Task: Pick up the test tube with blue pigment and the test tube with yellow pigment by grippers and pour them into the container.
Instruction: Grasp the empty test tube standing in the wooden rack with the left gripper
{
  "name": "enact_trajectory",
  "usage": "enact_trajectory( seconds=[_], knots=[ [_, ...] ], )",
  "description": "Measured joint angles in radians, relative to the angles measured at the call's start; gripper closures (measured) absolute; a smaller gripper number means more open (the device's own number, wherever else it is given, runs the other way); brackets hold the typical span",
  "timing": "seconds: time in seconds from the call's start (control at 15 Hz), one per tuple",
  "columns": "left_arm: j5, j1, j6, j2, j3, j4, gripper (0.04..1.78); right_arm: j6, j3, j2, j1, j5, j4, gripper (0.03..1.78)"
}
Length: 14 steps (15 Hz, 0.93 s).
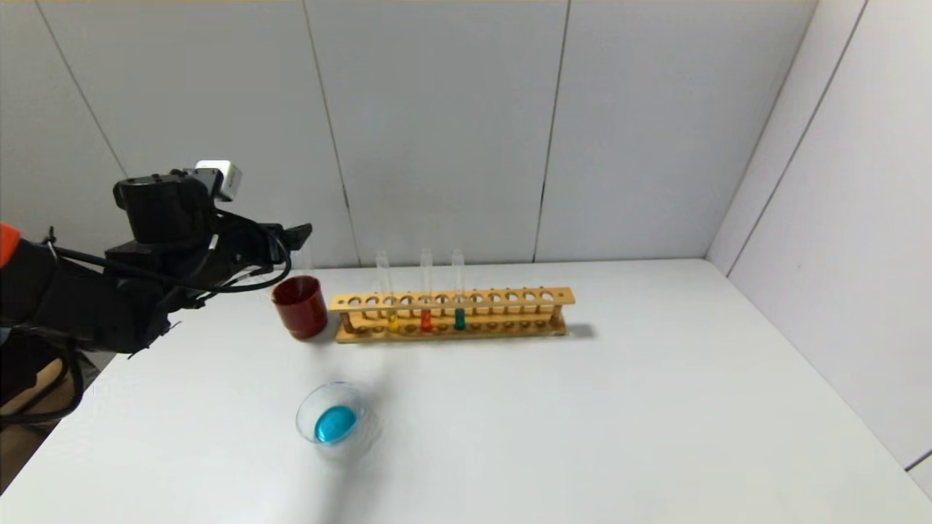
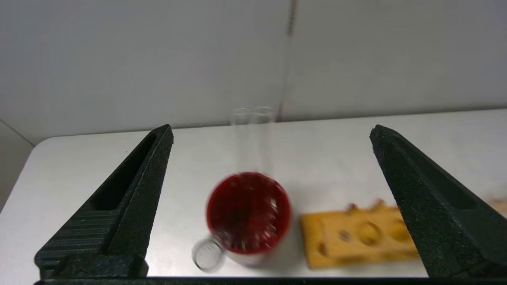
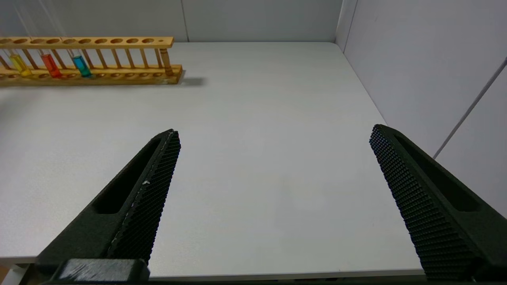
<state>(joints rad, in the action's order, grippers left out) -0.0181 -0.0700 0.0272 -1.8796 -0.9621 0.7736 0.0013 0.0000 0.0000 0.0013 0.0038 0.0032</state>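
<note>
White tabletop (image 1: 510,437) boxed in by grey wall panels (image 1: 437,124). Nearest you: the small round clear glass dish (image 1: 336,422), a blue pool in its base, well apart from both grippers.

Behind it, the dark red cup (image 1: 300,307) with two empty clear glass tubes (image 2: 253,138) standing in it; the tubes are blurred and hard to make out in the left wrist view and barely visible from the head. No pigment shows in them, so you cannot tell from these views which tubes they are. A glass rim (image 2: 207,255) low beside the cup is also unclear.

Left gripper (image 2: 271,130) hovers above the cup, fingers spread wide, tubes between them but untouched.

Just right of the cup, the long wooden test tube rack (image 1: 451,314) holds the yellow-tipped glass tube (image 1: 392,320), then an orange-red tube (image 1: 426,319), then a darker teal tube (image 1: 459,318), all upright.

Right gripper (image 3: 273,132) shows only in its own wrist view: fingers apart, holding nothing, over bare table well away from the rack; its arm is out of the head view.
</note>
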Motion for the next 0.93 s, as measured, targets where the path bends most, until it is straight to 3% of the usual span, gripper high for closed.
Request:
enact_trajectory(
  seconds=[0.2,0.47,0.67,0.93],
  knots=[
    [0.031,-0.094,0.003,0.157,0.009,-0.26,0.07,0.0,0.0,0.0,0.0,0.0,0.0,0.06],
    [0.156,-0.267,0.06,0.309,0.039,-0.617,0.07,0.0,0.0,0.0,0.0,0.0,0.0,0.06],
    [0.17,-0.351,0.179,0.35,0.097,-0.644,0.07,-0.001,0.0,0.0,0.0,0.0,0.0,0.06],
    [0.174,-0.389,0.266,0.341,0.141,-0.566,0.07,0.0,0.0,0.0,0.0,0.0,0.0,0.06]
  ],
)
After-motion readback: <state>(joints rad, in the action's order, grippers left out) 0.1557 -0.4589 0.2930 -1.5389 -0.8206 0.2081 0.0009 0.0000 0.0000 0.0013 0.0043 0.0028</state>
